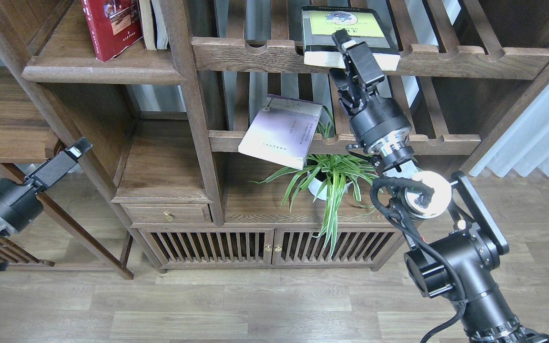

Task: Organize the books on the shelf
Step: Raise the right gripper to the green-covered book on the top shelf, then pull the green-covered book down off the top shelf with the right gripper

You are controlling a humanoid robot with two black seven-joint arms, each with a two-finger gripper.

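The shelf (pixel 103 71) is dark-brown wood with a smooth, slightly shiny finish and visible grain. The red book (pixel 111 26) has a glossy paper cover; the pale book (pixel 281 133) looks matt (its cover is paper too). The right arm (pixel 381 124) is matt black, with a polished metal ring. The floor (pixel 255 305) is grey-brown wood.

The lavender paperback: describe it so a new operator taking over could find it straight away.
Find the tall dark-wood shelving unit, then its lower slatted rack, above the potted spider plant. The thin lavender paperback lies tilted there, one corner overhanging the front rail. Unlike the thick yellow-green book on the rack above, it is pale, slim and askew.
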